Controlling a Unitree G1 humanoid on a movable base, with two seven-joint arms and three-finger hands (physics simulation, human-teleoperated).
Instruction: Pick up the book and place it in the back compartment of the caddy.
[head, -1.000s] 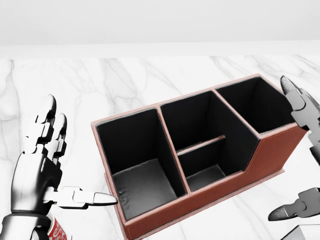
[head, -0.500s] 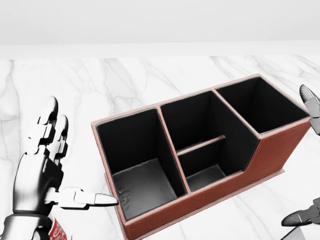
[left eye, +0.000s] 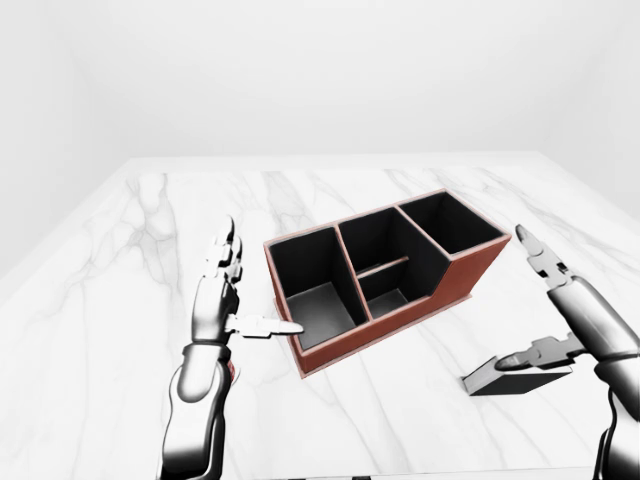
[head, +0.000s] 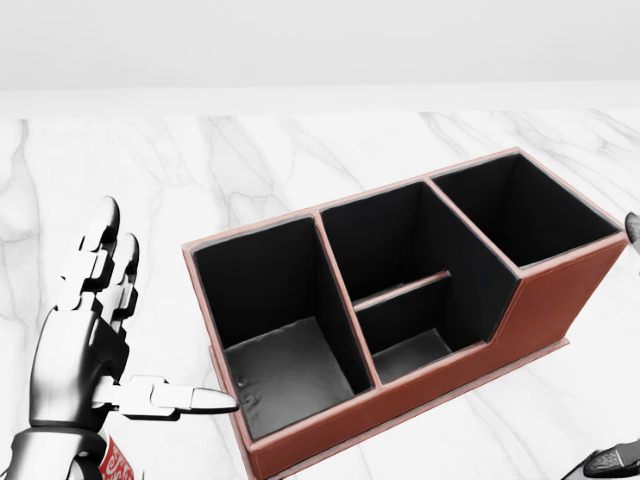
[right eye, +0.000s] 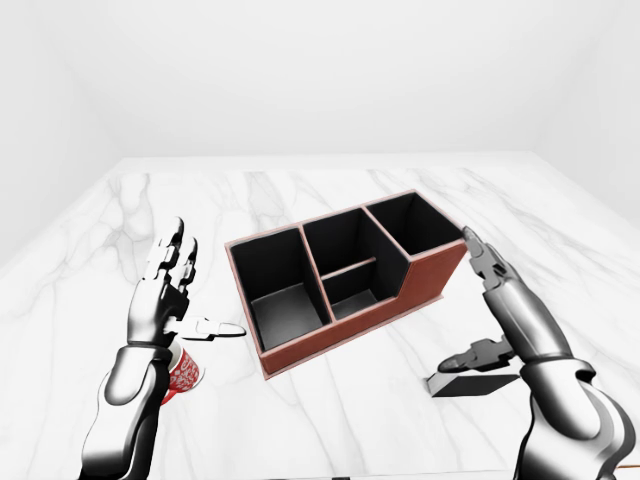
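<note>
Spread across every view: a white, grey-veined marble bench (left eye: 120, 300), unchanged in place, so no camera shift. At centre, set on the diagonal: a red-brown leather caddy (head: 545, 300) with black-lined compartments, all empty, exactly where it stood a second ago. At lower right of the left-eye view: a dark, flat rectangular book (left eye: 512, 378), lying on the bench well clear of the caddy, not yet lifted.

Changed over the last second: the chrome five-fingered right hand (right eye: 478, 305), formerly filling the right edge of the head view, now nearly gone from it, only fingertips left at the right edge and lower right corner. Dropped lower and rightward, toward the book. Spread wide in the eye views, thumb tip at or just above the book's upper edge, contact not resolvable.

Meaning, as a judgement: approach to the grasp under way, closing on the book next.

At left: the chrome left hand (head: 85, 340), fingers splayed upward, thumb pointing at the caddy's left wall, barely moved. Beneath its wrist: a small red patterned cup (right eye: 183, 372).
</note>
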